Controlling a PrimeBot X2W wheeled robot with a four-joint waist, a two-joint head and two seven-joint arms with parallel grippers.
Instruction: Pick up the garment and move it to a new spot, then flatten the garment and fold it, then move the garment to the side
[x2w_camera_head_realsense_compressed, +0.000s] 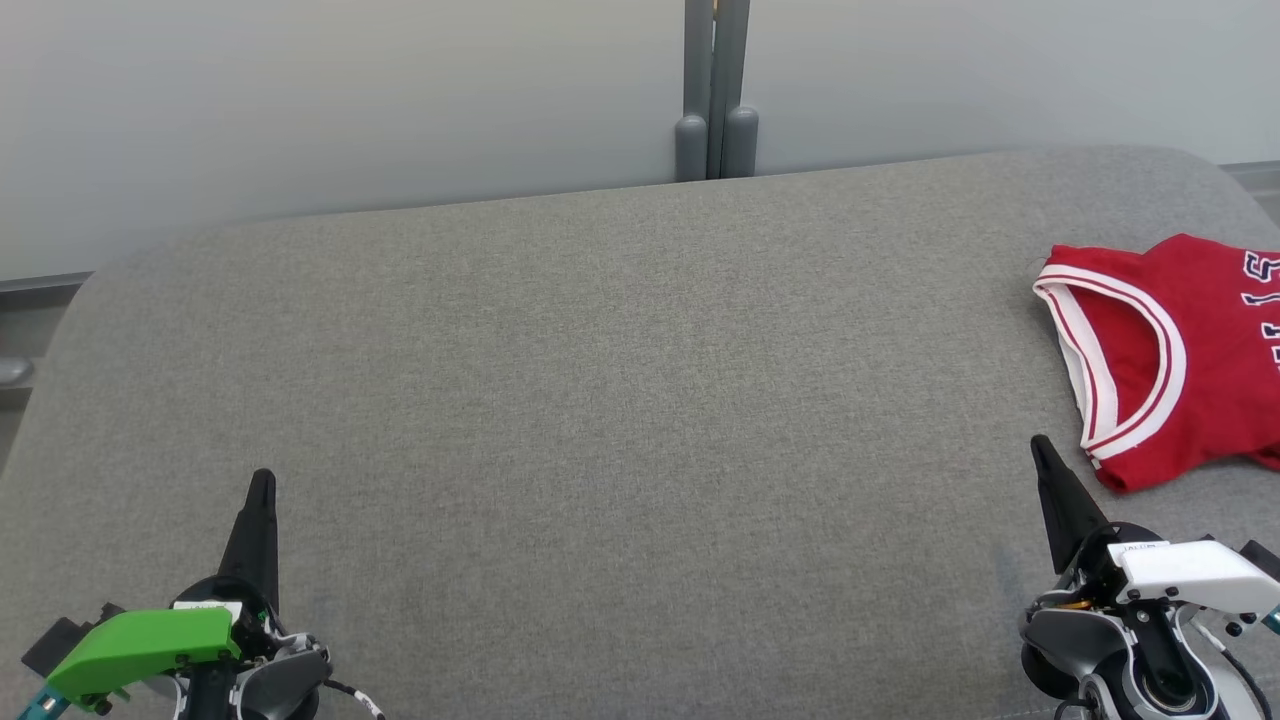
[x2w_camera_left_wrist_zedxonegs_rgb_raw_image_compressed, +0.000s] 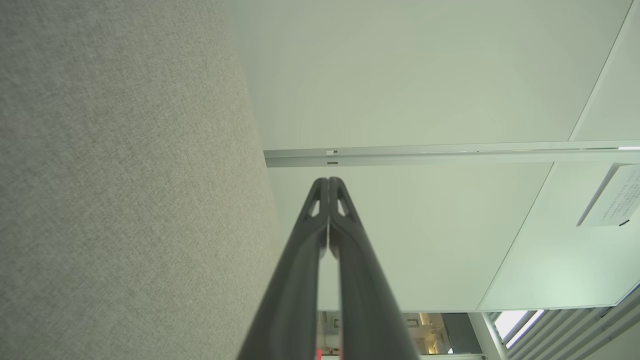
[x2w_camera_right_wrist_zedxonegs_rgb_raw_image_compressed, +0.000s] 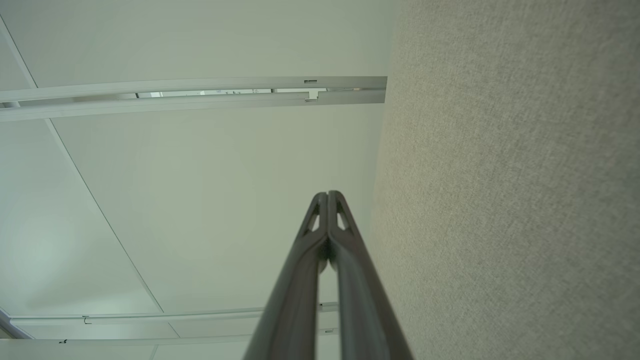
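Head view first, says Ana. What lies on the desk?

Ben: A red shirt. It has white bands with thin red lines at the neck hole. It has white letters too, but the side of the picture cuts them off.

Ana: Where is the shirt?

Ben: Far over on the right side of the desk. Part of it runs out of the picture. It lies flat on the grey cloth top.

Ana: Where are the left fingers?

Ben: Low on the left, pointing up. They are pressed together and hold nothing. A green cover sits behind them. They are well apart from the shirt.

Ana: And the right fingers?

Ben: Low on the right, with a white cover behind them. They are pressed together too, with nothing in them. The tip is near the low left corner of the shirt, but not touching it.

Ana: What do the wrist views show?

Ben: In each one the two dark fingers meet at the tip. The grey cloth runs along one side, and pale wall panels are on the other.

Ana: What is behind the desk?

Ben: A pale wall and a grey post at the far edge.
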